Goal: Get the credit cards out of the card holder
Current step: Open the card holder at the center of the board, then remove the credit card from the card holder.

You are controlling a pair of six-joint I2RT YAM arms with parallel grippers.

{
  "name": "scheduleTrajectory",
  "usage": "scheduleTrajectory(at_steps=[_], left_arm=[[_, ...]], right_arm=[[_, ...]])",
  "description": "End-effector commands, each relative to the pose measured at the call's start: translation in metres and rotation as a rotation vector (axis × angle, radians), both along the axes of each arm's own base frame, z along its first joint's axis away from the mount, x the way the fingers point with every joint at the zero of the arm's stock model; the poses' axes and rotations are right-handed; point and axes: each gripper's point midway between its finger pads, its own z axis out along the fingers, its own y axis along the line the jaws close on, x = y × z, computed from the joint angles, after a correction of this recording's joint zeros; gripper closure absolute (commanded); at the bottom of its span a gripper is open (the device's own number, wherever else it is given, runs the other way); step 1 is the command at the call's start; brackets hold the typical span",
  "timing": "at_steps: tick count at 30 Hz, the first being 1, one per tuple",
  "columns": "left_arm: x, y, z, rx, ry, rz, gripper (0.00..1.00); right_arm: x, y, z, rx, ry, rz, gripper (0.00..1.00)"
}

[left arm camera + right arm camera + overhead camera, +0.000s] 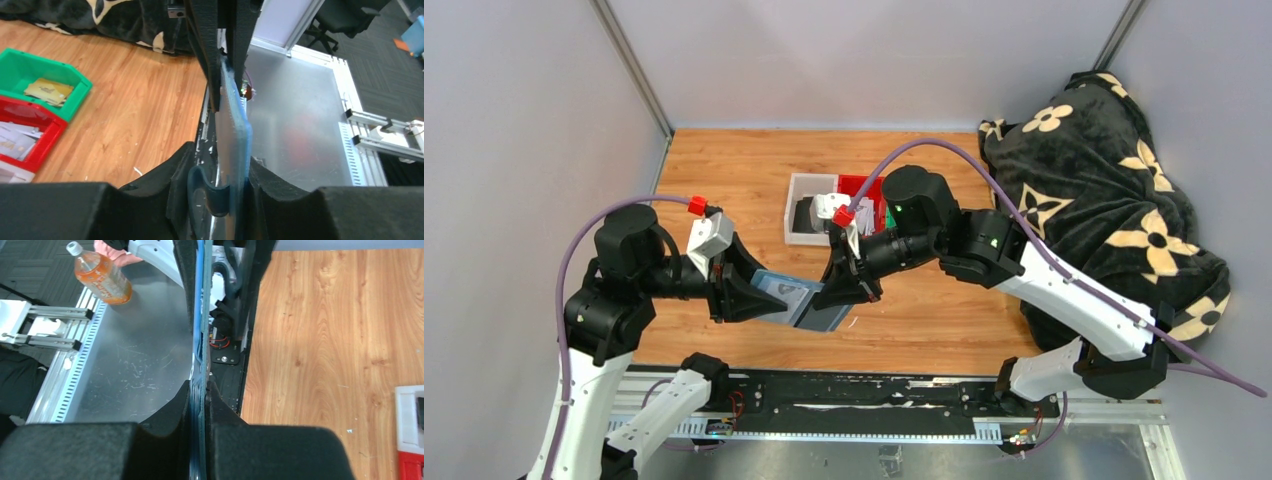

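The slate-blue card holder point(796, 300) hangs open above the table's near edge, between both grippers. My left gripper point(759, 298) is partly open around its left side, my right gripper point(842, 292) shut on its right side. In the left wrist view the holder point(236, 120) shows edge-on between my jaws, with a dark blue flap point(220, 182) curled out to the left. In the right wrist view it point(200, 315) is a thin blue edge pinched between the fingers. No credit card shows clearly inside the holder; a dark pocket panel point(826, 316) faces up.
A white bin point(796, 232), a red bin point(862, 190) and a green bin point(75, 82) stand at the table's middle back; flat cards lie in the green bin point(47, 90) and the red bin point(17, 142). A black flowered blanket point(1104, 190) fills the right side.
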Motion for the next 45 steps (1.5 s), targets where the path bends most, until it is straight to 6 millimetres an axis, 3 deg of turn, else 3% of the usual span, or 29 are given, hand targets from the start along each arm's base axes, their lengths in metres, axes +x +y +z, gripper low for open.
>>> scheduleTrajectory(at_steps=[1, 4, 6, 13, 20, 26, 28, 30, 34, 38, 39, 45], left_arm=[[0.006, 0.002, 0.000, 0.017, 0.001, 0.044, 0.46], [0.010, 0.003, -0.005, 0.030, -0.014, 0.064, 0.39], [0.015, 0.004, -0.006, 0.039, -0.025, 0.083, 0.45], [0.024, 0.003, -0.007, 0.048, -0.036, 0.101, 0.84], [0.019, -0.004, -0.020, 0.043, 0.066, 0.030, 1.00], [0.031, -0.013, -0.017, -0.025, 0.150, 0.038, 1.00], [0.040, -0.014, -0.012, -0.059, 0.166, 0.070, 1.00], [0.049, -0.013, -0.009, -0.090, 0.190, 0.107, 1.00], [0.080, -0.003, -0.011, -0.137, 0.230, 0.243, 1.00], [0.108, 0.009, -0.015, -0.171, 0.259, 0.371, 1.00], [0.111, 0.011, -0.015, -0.175, 0.256, 0.386, 1.00], [0.118, 0.014, -0.014, -0.215, 0.229, 0.440, 1.00]], right_arm=[[-0.013, -0.005, 0.009, 0.042, 0.006, 0.104, 1.00], [-0.011, -0.006, 0.006, 0.040, 0.010, 0.106, 1.00], [-0.011, -0.006, 0.006, 0.040, 0.011, 0.106, 1.00], [-0.002, -0.005, -0.001, 0.029, 0.013, 0.099, 1.00], [0.020, 0.002, -0.009, 0.030, 0.024, 0.081, 0.97], [0.030, 0.007, -0.011, 0.075, -0.017, 0.087, 0.74], [0.041, 0.005, -0.007, 0.096, -0.031, 0.049, 0.65], [0.054, 0.000, -0.001, 0.130, -0.041, -0.002, 0.48], [0.083, -0.017, 0.015, 0.213, -0.072, -0.160, 0.27], [0.122, -0.041, 0.038, 0.296, -0.113, -0.451, 0.26], [0.123, -0.046, 0.046, 0.326, -0.105, -0.478, 0.26], [0.081, -0.033, 0.059, 0.418, 0.149, -0.276, 0.34]])
